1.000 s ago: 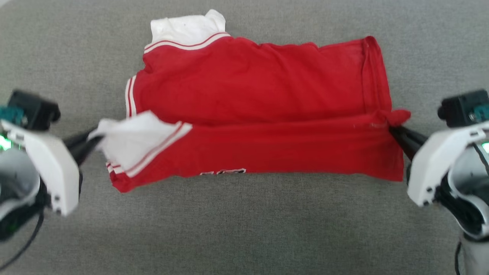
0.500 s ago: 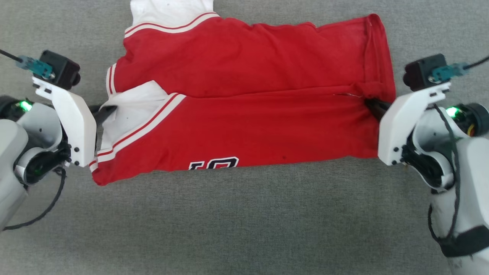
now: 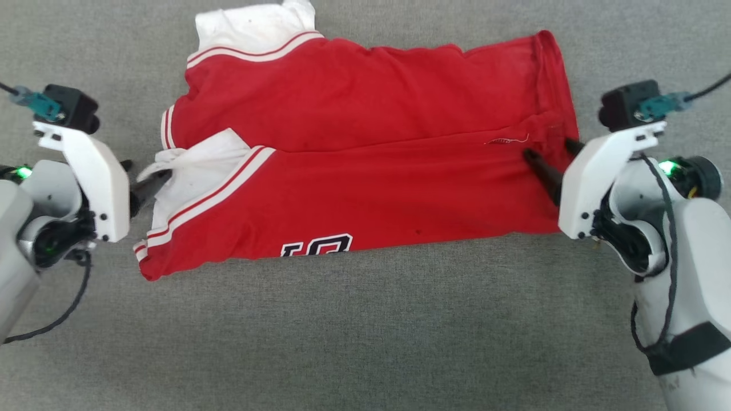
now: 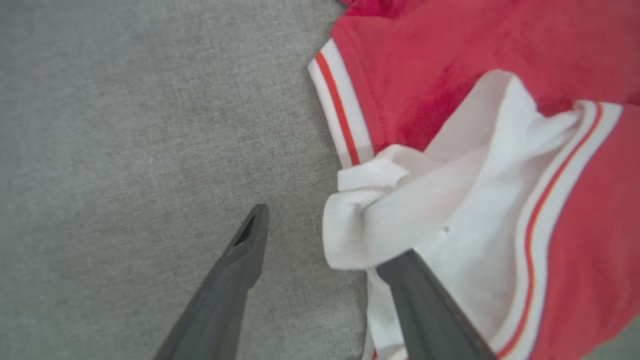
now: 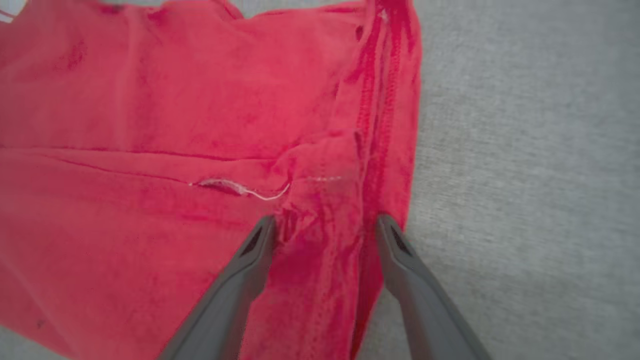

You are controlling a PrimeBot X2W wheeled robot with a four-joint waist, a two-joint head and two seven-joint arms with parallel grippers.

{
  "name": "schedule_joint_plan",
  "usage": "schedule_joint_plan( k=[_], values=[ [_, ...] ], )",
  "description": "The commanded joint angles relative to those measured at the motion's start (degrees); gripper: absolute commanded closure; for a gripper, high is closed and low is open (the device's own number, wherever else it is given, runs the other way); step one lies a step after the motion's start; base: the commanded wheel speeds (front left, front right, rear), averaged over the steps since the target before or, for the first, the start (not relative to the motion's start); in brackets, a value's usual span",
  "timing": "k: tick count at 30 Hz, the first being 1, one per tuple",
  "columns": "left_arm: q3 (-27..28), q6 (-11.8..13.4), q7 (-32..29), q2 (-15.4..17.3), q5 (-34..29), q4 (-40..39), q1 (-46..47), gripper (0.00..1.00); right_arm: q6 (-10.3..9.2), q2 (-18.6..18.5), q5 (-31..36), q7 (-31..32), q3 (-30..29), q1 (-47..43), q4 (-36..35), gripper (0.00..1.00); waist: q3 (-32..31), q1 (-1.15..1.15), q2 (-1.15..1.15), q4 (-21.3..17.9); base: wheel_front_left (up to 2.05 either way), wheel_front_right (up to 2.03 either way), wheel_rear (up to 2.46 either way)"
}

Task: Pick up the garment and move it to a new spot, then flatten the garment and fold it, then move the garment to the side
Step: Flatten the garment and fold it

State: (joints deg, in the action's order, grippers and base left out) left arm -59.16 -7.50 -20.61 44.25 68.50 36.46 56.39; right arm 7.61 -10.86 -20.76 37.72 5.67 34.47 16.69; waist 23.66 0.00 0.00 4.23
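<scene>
The garment (image 3: 365,148), a red jersey with white sleeves and striped trim, lies folded lengthwise on the grey surface; part of its black lettering (image 3: 317,245) peeks out at the near edge. My left gripper (image 3: 140,177) is open at the garment's left end. In the left wrist view, the white sleeve (image 4: 450,220) drapes over one finger of this gripper (image 4: 327,235). My right gripper (image 3: 553,155) is open at the right end. Seen from the right wrist, its fingers (image 5: 325,225) straddle the loose red hem (image 5: 370,150) without pinching it.
Grey fabric surface (image 3: 365,342) extends all around the garment, with wide room toward the near side. A second white sleeve (image 3: 251,25) sticks out at the garment's far left corner.
Both grippers have opened and let go of the garment's ends. The near folded layer now rests flat on the lower layer. The head camera has shifted a little.
</scene>
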Motion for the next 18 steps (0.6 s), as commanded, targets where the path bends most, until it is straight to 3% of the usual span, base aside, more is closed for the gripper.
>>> schedule_joint_plan(
  k=[1,4,9,18],
  values=[
    [0.0,0.2,-0.2,0.4,0.4,-0.1,-0.2,0.0,-0.17,-0.1,0.4,-0.4,-0.1,-1.1,-0.2,0.0,-0.6,0.0,0.0,0.1,0.0,0.0,0.0],
    [-0.2,0.2,-1.0,2.2,0.6,-2.0,-0.9,0.0,-0.13,0.2,0.7,-2.3,-1.5,-2.0,-3.0,0.0,-1.5,0.0,0.0,0.3,0.0,0.0,0.0],
    [0.5,2.9,-1.5,5.2,1.9,-7.5,-3.0,0.0,-0.13,1.8,1.9,-6.5,-4.8,-4.9,-8.1,0.0,-2.7,0.0,0.0,0.6,0.0,0.0,0.0],
    [0.8,12.2,-4.1,11.5,6.0,-24.1,-10.3,0.0,-0.13,5.6,3.9,-11.9,-10.1,-10.0,-17.4,0.0,-4.1,0.0,0.0,0.7,0.0,0.0,0.0]
  ],
)
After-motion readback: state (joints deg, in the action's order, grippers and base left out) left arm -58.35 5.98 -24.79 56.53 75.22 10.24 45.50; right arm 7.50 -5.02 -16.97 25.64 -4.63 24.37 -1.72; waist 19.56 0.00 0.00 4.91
